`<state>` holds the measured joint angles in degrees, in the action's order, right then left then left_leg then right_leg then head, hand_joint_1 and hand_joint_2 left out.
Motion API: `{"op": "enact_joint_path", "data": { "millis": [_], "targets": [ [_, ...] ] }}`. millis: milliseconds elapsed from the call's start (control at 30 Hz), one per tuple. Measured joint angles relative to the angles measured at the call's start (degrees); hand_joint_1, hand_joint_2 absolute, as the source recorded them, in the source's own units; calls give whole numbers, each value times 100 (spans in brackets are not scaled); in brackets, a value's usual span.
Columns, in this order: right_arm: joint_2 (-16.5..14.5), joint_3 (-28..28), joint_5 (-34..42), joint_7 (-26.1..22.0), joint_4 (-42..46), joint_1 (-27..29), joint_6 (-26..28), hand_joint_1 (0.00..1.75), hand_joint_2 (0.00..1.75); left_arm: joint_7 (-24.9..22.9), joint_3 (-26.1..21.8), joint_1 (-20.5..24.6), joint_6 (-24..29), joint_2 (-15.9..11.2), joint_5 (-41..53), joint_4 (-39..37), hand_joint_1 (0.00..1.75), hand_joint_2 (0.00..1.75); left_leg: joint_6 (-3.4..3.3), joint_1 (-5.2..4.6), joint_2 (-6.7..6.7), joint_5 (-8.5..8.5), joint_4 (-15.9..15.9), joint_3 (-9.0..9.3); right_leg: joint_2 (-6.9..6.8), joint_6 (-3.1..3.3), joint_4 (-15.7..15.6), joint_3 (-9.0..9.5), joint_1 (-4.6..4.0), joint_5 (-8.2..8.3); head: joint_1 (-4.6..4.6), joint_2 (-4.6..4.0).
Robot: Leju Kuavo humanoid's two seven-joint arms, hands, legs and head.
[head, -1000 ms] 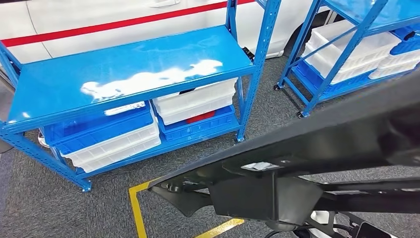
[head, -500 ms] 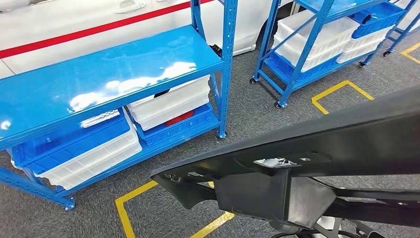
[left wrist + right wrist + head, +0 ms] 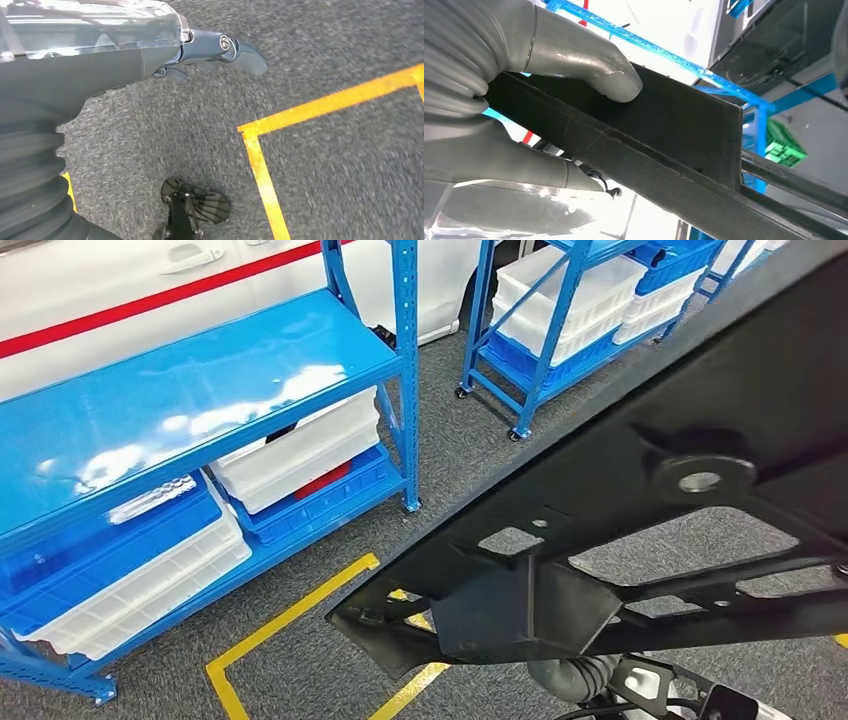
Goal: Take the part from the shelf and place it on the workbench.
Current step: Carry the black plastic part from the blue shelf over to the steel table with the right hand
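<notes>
large black part (image 3: 640, 500) slanting across the head view, clamped by the right hand (image 3: 519, 95) with thumb on the upper face and fingers under the edge, raised above grey carpet (image 3: 480, 455). left hand (image 3: 165, 55) out over carpet beside a yellow floor line (image 3: 320, 102), fingers stretched forward with nothing in them, though too little visible to tell how far apart. blue shelf rack (image 3: 190, 390) at left, white bins (image 3: 295, 455) and blue bins (image 3: 100, 540) on its lower level, a white vehicle with a red stripe (image 3: 150, 300) behind. second blue rack (image 3: 560, 310) with more bins farther back. open carpet between the two racks and in front of the near rack's corner post (image 3: 407, 370), yellow tape corner (image 3: 290, 625) to the left of the part's lower tip.
</notes>
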<state>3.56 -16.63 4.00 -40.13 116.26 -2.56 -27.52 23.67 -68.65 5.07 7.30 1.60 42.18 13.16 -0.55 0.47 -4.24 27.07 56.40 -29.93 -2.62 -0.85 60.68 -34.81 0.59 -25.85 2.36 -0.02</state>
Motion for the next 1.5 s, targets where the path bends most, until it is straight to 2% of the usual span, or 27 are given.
{"op": "enact_joint_path", "data": {
  "millis": [67,133,200,300,333,367,400,433,500,567,633,667,733,800,867,900,933,1000,1067,1133,1167,1233,1300,1367,1400,1433,1500],
  "targets": [
    [3,-44,5,-1,-206,-92,-68,175,175,1,-3,7,-1,8,2,0,0,175,63,-28,-85,31,16,12,-68,80,-260,119,-40,27,0,0],
    [6,-118,5,3,-434,-222,-118,175,175,-3,-5,23,-5,17,22,0,0,175,125,-26,-162,54,22,26,59,148,-274,102,-36,54,0,0],
    [5,-208,6,5,-630,-385,-151,175,175,-14,-5,30,-15,26,45,0,0,175,183,0,-19,221,233,-48,161,224,-308,100,-13,88,1,0],
    [-5,-328,7,4,-862,-559,-174,175,175,-31,-11,1,-20,28,51,0,0,175,236,26,334,780,1336,-553,320,287,-319,83,-13,112,1,0],
    [-7,-356,7,6,-925,-578,-176,175,175,-34,-15,-11,-20,28,51,0,0,175,242,25,368,871,1655,-716,381,290,-316,80,-20,114,0,0],
    [-7,-376,6,7,-979,-590,-176,175,175,-37,-18,-21,-20,28,51,0,0,175,240,25,380,839,1767,-790,443,291,-313,81,-25,114,0,0],
    [-7,-392,6,8,-1021,-602,-177,175,175,-38,-20,-27,-19,29,52,0,0,175,231,25,389,691,1636,-752,506,291,-309,86,-28,114,0,0],
    [-7,-406,6,8,-1052,-620,-176,175,175,-43,-20,-29,-16,29,55,0,0,175,215,26,425,459,1292,-615,571,288,-302,94,-30,112,0,0],
    [-7,-428,24,7,-1100,-679,-162,175,175,-69,-24,-34,3,22,71,0,0,175,166,32,644,74,472,-279,695,260,-278,89,-32,107,0,0],
    [-7,-450,78,7,-1153,-767,-141,175,175,-126,-28,-35,45,12,90,0,0,175,121,26,790,-25,108,-132,810,192,-261,47,-23,122,1,0],
    [-5,-461,151,7,-1196,-860,-125,175,175,-196,-31,-24,80,2,97,0,0,175,66,25,707,-40,81,-124,915,108,-271,7,-14,154,1,0],
    [-3,-461,186,5,-1206,-907,-119,175,175,-230,-32,-16,87,-2,98,0,0,175,27,36,649,-62,54,-116,882,74,-244,-17,-21,136,1,0],
    [2,-455,239,-2,-1210,-1014,-95,175,175,-296,-37,-10,91,-7,101,0,0,175,-46,60,517,-105,-7,-101,640,27,87,-181,-41,-77,0,0],
    [8,-427,288,-7,-1207,-1079,-51,175,175,-340,-47,-26,89,-13,115,0,0,175,-79,38,383,-109,-13,-101,378,-8,830,-537,-23,-448,0,0],
    [27,-372,335,-7,-1194,-1077,10,175,175,-352,-56,-40,67,-22,144,0,0,175,-83,23,252,-98,-3,-105,303,-36,1342,-783,2,-590,0,0],
    [42,-342,349,-7,-1181,-1067,38,175,175,-346,-59,-40,55,-28,156,0,0,175,-80,20,194,-88,6,-105,284,-38,1288,-749,10,-505,0,0],
    [55,-315,357,-7,-1161,-1060,56,175,175,-339,-61,-38,46,-33,164,0,0,175,-72,17,139,-75,15,-100,246,-31,1003,-593,12,-337,0,0],
    [70,-274,362,-7,-1114,-1059,70,175,175,-328,-62,-35,37,-39,169,0,0,175,-34,-4,43,-38,39,-80,42,21,193,-150,-22,-28,0,0],
    [75,-243,352,-8,-1058,-1050,82,175,175,-307,-63,-36,13,-49,183,0,0,175,20,-33,-47,-4,57,-62,-76,94,-231,64,-72,63,0,0],
    [78,-213,313,-9,-989,-1004,103,175,175,-279,-64,-26,-8,-60,209,0,0,175,79,-42,-144,18,55,-42,25,155,-262,53,-90,61,0,0],
    [78,-199,289,-9,-946,-966,111,175,175,-270,-64,-17,-11,-71,220,0,0,175,113,-31,-129,52,78,-37,79,182,-277,56,-80,71,0,0],
    [69,-180,254,-9,-857,-888,119,175,175,-267,-64,-9,-10,-99,231,0,0,175,171,-3,68,271,372,-144,178,251,-313,70,-50,96,0,0],
    [46,-169,225,-9,-800,-790,117,175,175,-275,-64,-30,-8,-137,251,0,0,175,203,12,309,666,1115,-475,285,295,-319,69,-42,104,0,0],
    [32,-158,199,-8,-778,-677,108,175,175,-293,-64,-55,-10,-166,265,0,0,175,219,14,372,871,1746,-780,415,302,-315,67,-46,104,0,0],
    [31,-150,191,-8,-774,-630,103,175,175,-304,-64,-62,-16,-174,266,0,0,175,219,15,379,798,1762,-800,483,301,-312,72,-46,105,0,0],
    [32,-137,185,-8,-771,-590,99,175,175,-315,-64,-64,-23,-180,267,0,0,175,213,18,391,622,1549,-714,551,297,-307,79,-44,104,0,0],
    [33,-103,181,-9,-760,-534,99,175,175,-328,-64,-62,-36,-198,272,0,0,175,186,33,561,195,741,-361,682,272,-281,84,-47,98,0,0]
  ]
}}
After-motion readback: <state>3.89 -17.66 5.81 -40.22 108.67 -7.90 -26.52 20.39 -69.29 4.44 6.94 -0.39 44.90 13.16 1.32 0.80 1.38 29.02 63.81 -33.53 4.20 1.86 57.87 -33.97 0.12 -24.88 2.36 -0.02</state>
